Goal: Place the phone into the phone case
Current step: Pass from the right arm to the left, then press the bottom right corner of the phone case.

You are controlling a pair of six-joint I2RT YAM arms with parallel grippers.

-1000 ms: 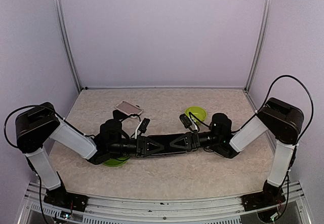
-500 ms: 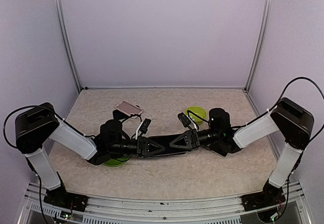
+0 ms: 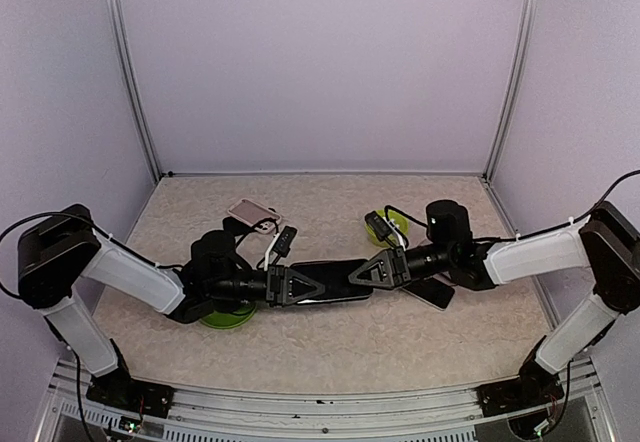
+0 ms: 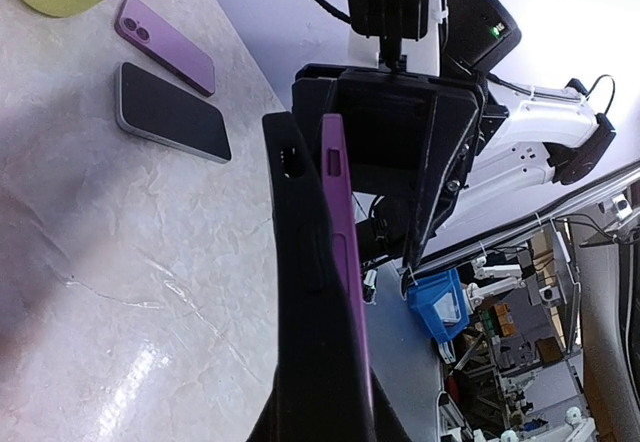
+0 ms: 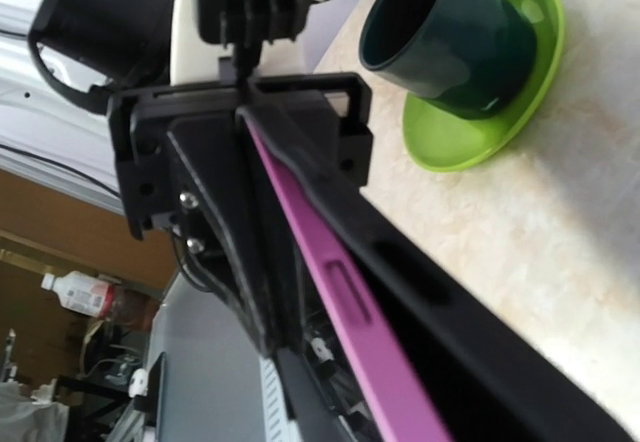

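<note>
A purple phone (image 4: 340, 262) lies edge-on against a black phone case (image 4: 300, 262), and both are held off the table between my two grippers. In the top view the pair (image 3: 330, 282) hangs over the table's middle. My left gripper (image 3: 290, 287) is shut on its left end and my right gripper (image 3: 378, 269) is open around its right end. The right wrist view shows the purple phone edge (image 5: 340, 292) beside the black case (image 5: 450, 302), with the left gripper (image 5: 240, 162) opposite. I cannot tell whether the phone is fully seated.
A pink phone (image 3: 254, 212) lies at the back left. A purple phone (image 4: 165, 45) and a dark phone (image 4: 172, 112) lie under the right arm, near a green bowl (image 3: 385, 227). A dark cup (image 5: 440, 32) stands on a green saucer (image 5: 500, 112) under the left arm.
The right arm has stretched out and its gripper has moved right and slightly back. The held phone and case have shifted a little right and up with both grippers.
</note>
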